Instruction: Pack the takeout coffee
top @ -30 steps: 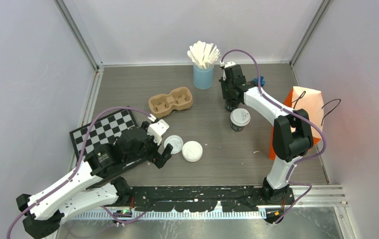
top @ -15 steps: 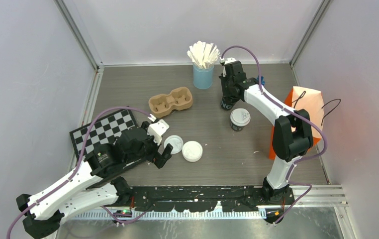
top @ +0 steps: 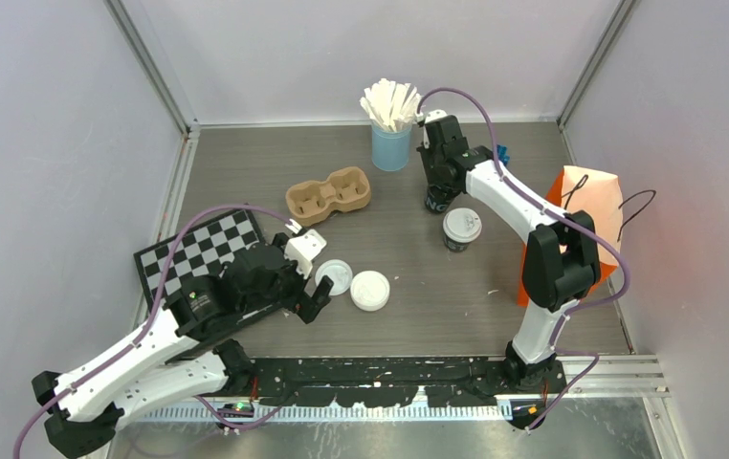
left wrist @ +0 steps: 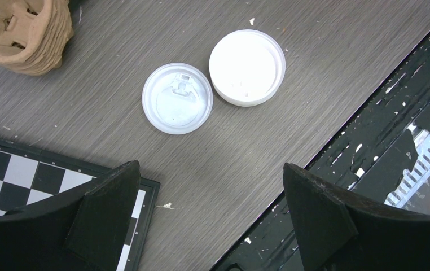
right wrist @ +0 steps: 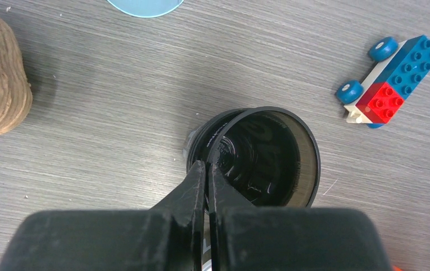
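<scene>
— How does the room look?

— A grey, wood-patterned counter (top: 408,277) is closed in by pale walls (top: 55,143). At the back stands a blue cup of stirrers (top: 391,143). A cardboard carrier (top: 328,194) lies near the middle and a checkerboard (top: 203,251) at the left. An orange bag (top: 590,206) leans at the right. A small toy car (right wrist: 390,79) made of bricks is also there.

— And the coffee?

— The lidded cup (top: 461,229) stands right of the centre. Just behind it is the open cup (right wrist: 275,158), black, with no lid. A first lid (left wrist: 177,105) and a second lid (left wrist: 247,68) lie just beside each other near the front.

— The claws?

— The right claw (right wrist: 206,167) is clenched on the near wall of the open cup, one finger inside and one outside. The left claw (left wrist: 210,175) is spread wide above the counter, close to the two lids, and it grasps nothing.

— Is anything different from a second ago?

— Yes. The right claw has pinched tighter, and it has gone a little upward with the open cup. The left arm has not moved.
</scene>
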Robot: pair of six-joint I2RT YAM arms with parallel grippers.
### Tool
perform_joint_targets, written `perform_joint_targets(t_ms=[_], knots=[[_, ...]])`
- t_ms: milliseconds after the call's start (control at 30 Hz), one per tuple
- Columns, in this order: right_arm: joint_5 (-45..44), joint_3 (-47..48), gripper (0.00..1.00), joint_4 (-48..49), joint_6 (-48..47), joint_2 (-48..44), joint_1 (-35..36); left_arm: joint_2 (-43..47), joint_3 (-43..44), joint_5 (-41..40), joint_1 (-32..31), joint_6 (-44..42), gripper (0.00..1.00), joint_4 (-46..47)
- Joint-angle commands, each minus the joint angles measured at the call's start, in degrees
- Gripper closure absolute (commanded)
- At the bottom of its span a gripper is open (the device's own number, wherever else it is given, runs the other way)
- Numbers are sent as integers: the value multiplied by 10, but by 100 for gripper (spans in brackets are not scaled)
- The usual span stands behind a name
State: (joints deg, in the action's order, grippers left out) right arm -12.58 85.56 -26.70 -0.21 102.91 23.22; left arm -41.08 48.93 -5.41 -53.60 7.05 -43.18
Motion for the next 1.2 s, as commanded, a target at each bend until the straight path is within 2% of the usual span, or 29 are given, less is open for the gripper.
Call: perform_joint_targets(t_ms=[0,400,767,967,1067,1167], knots=[[-33,37,100,-12,-28,-31,15,-5,4,-2,1,-2,0,6],[-57,83,100,-59,-40,-55,36,-19,8,-36,9,8,0,2],[-86,85,100,-100,-42,-146,69,-25,8,-105,38,47,0,-6],[-114,-7,100,-89,-21,-240,141,-40,-6,-144,43,159,0,-7],[-124,-73,100,-71,-13,-297,187,-41,-16,-140,59,213,1,-2],[-99,-157,100,-35,-19,-360,244,-41,-44,-127,82,250,3,23]])
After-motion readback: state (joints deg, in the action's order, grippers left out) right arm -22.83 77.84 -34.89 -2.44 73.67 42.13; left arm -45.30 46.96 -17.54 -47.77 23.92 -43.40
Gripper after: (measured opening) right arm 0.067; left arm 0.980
